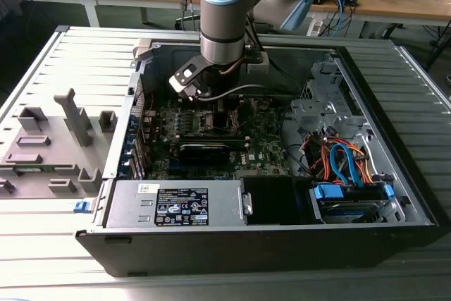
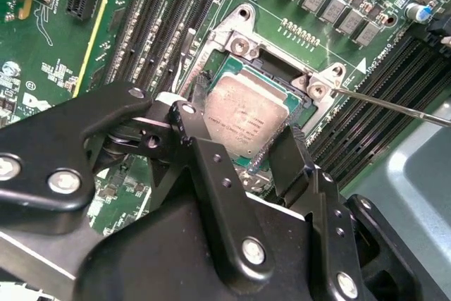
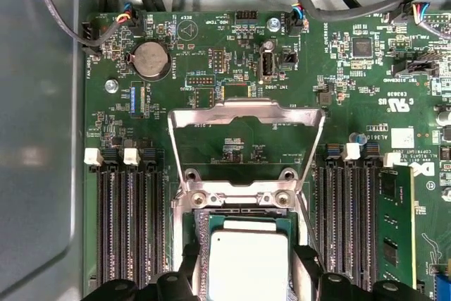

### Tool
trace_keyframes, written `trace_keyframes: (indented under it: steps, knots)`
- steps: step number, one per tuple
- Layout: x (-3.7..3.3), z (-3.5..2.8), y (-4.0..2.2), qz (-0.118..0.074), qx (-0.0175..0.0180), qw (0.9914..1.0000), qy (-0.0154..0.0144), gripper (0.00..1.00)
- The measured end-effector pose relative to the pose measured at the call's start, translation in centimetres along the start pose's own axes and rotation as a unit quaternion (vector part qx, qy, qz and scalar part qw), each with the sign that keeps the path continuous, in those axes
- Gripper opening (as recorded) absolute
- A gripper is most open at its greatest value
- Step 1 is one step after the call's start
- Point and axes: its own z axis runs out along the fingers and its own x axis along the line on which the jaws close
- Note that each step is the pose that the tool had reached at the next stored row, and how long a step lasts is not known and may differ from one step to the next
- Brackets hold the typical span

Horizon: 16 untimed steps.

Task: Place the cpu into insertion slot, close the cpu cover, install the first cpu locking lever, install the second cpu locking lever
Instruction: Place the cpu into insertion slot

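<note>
My gripper (image 2: pixel 241 121) has its two black fingers (image 2: pixel 287 156) part open, one standing clear on each side of the cpu (image 3: pixel 248 262), so I read it as not gripped. The cpu lies flat, silver top up, inside the insertion slot (image 3: pixel 239 199); I cannot tell whether it is fully seated. The slot sits on the green circuit board (image 3: pixel 211 40), between two banks of long black memory slots (image 3: pixel 130 230), away from the board's edges. The cpu cover (image 3: pixel 246 107) is swung open, beyond the slot's hinge side. A thin locking lever (image 2: pixel 394 106) juts out past one slot corner.
</note>
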Motion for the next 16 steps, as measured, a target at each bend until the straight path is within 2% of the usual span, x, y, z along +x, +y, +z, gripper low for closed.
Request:
trace_keyframes:
  steps: [4,9,14,16]
  knots:
    - [0.39,0.00,0.00,-0.008,-0.0002,0.99997,0.0001,0.62]
    - [0.40,0.00,0.00,-0.025,-0.0006,0.99970,0.0003,0.62]
    - [0.39,-0.17,0.00,-0.028,-0.0006,0.99960,0.0002,0.62]
    - [0.39,-0.43,0.00,-0.028,-0.0007,0.99960,0.0002,0.62]
